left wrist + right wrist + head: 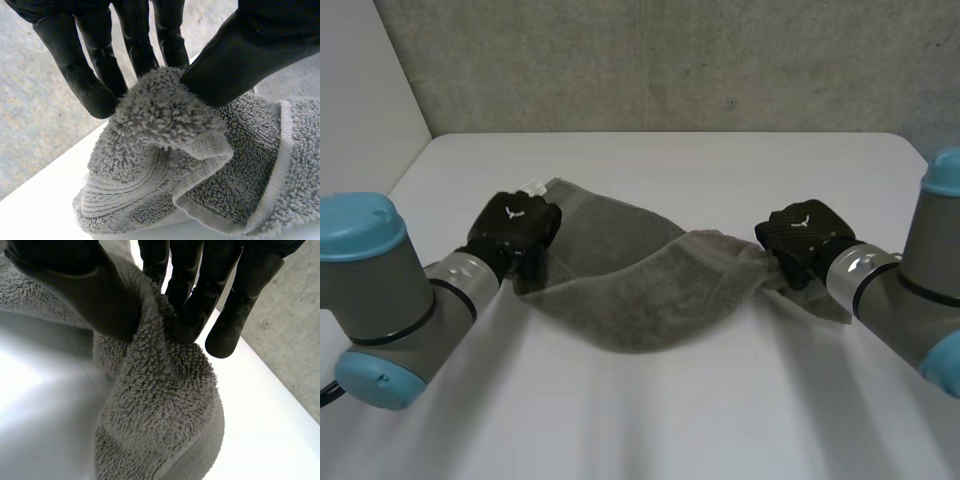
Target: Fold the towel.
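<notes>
A grey towel [640,290] is stretched across the middle of the white table [720,170], which lies under it and spreads out around it on every side. The towel is gathered and raised at both ends, and between them its wide middle sags down to the table in a curved belly, with one layer lapping over another near its centre. The left hand [517,225] is at the towel's left end and is clamped on it: in the left wrist view the thumb [240,60] presses a bunched fold of the towel [165,165] against the straight fingers [85,70]. Below that pinch the cloth rolls over on itself, and a flat hemmed border [280,165] runs along the towel's edge. A small white label [534,186] sticks out at the towel's far left corner, just beside the left hand. The right hand [802,235] is at the towel's right end and is clamped on it too: in the right wrist view its thumb [95,295] and fingers [195,300] pinch a ridge of towel [160,410] between them, and the cloth hangs down from that pinch in a thick fold. A short tail of towel trails past the right hand, under the right arm [920,290]. The left arm [380,300] reaches in toward the towel's left end. A rough grey wall [670,60] stands beyond the towel, behind the table's far edge.
</notes>
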Controlling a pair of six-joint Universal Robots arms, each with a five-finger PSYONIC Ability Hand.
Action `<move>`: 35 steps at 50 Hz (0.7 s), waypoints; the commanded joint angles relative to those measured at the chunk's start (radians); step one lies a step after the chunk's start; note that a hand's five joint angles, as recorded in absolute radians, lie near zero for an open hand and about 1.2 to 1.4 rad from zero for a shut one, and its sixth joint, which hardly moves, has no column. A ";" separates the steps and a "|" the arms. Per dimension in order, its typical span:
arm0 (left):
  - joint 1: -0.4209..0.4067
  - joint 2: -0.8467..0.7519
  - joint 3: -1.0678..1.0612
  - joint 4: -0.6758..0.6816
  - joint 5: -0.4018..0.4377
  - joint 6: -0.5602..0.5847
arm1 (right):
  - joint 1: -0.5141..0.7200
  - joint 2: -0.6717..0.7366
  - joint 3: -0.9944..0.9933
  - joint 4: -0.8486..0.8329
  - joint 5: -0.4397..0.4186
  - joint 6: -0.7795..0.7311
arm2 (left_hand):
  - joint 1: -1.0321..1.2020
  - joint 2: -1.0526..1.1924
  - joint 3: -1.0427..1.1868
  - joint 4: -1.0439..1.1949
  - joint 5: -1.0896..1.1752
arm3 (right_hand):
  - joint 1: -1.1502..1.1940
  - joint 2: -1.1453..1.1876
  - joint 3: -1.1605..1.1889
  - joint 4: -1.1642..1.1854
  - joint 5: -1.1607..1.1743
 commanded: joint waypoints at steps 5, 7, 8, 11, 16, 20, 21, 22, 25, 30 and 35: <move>-0.007 0.229 -0.026 -0.138 0.001 -0.104 | -0.051 -0.208 0.037 0.226 -0.056 -0.113 | -0.167 -0.236 -0.199 -0.185 -0.391 | 0.060 0.079 0.050 0.049 0.059; -0.009 0.242 -0.038 -0.146 0.002 -0.108 | -0.064 -0.224 0.054 0.263 -0.060 -0.156 | -0.167 -0.236 -0.199 -0.185 -0.391 | 0.060 0.079 0.050 0.049 0.059; -0.010 0.247 -0.054 -0.152 0.002 -0.105 | -0.083 -0.232 0.074 0.298 -0.063 -0.201 | -0.167 -0.236 -0.199 -0.185 -0.391 | 0.060 0.079 0.050 0.049 0.059; -0.012 0.247 -0.074 -0.153 0.002 -0.100 | -0.103 -0.236 0.100 0.326 -0.063 -0.249 | -0.167 -0.236 -0.199 -0.185 -0.391 | 0.060 0.079 0.050 0.049 0.059; -0.021 0.215 -0.143 -0.149 0.007 -0.097 | -0.158 -0.236 0.196 0.392 -0.046 -0.417 | -0.167 -0.236 -0.199 -0.185 -0.391 | 0.060 0.079 0.050 0.049 0.059; -0.019 0.181 -0.146 -0.149 0.009 -0.091 | -0.164 -0.241 0.203 0.393 -0.057 -0.434 | -0.167 -0.236 -0.199 -0.185 -0.391 | -0.098 -0.078 -0.108 -0.108 -0.099; -0.019 0.166 -0.143 -0.149 0.009 -0.086 | -0.163 -0.247 0.198 0.387 -0.063 -0.425 | -0.167 -0.236 -0.199 -0.185 -0.391 | -0.406 -0.387 -0.416 -0.416 -0.407; -0.019 0.166 -0.143 -0.149 0.009 -0.086 | -0.163 -0.247 0.198 0.387 -0.063 -0.425 | -0.167 -0.236 -0.199 -0.185 -0.391 | -0.409 -0.390 -0.419 -0.419 -0.410; -0.019 0.151 -0.137 -0.146 0.009 -0.083 | -0.154 -0.268 0.163 0.378 -0.076 -0.371 | -0.167 -0.236 -0.199 -0.185 -0.391 | -0.855 -0.836 -0.865 -0.866 -0.856; -0.021 0.147 -0.135 -0.140 0.009 -0.080 | -0.131 -0.267 0.068 0.377 -0.122 -0.178 | -0.167 -0.236 -0.199 -0.185 -0.391 | -0.955 -0.936 -0.965 -0.965 -0.956; -0.022 0.147 -0.138 -0.138 0.007 -0.065 | -0.111 -0.163 -0.055 0.373 -0.265 0.032 | -0.167 -0.236 -0.199 -0.185 -0.391 | -0.926 -0.907 -0.936 -0.936 -0.927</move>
